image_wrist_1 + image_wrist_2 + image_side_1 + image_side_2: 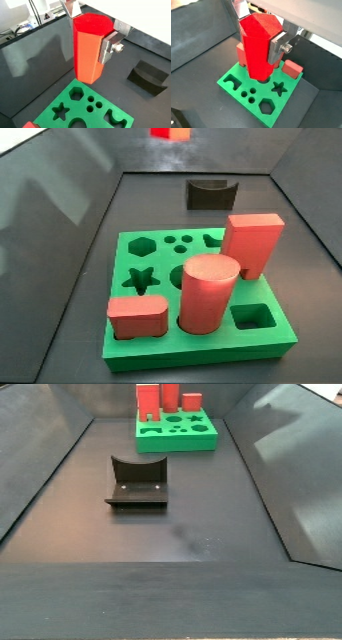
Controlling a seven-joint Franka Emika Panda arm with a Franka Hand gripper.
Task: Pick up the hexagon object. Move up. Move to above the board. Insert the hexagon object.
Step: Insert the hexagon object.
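Looking at both wrist views, the gripper (93, 37) has its silver fingers (107, 45) clamped on the hexagon (90, 47), carried upright and high over the floor. A side view only catches a red sliver of it at the top edge. I'd say it's mid-move toward the board (244, 87). Next it needs lining up over the hexagon hole (268, 105), facets matched, then straight down.

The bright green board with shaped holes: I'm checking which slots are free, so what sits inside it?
In a side view, the green board holds a salmon-pink cylinder, a tall salmon block and a short salmon block. Their lower ends are hidden. The gripper holds the red hexagonal prism above.
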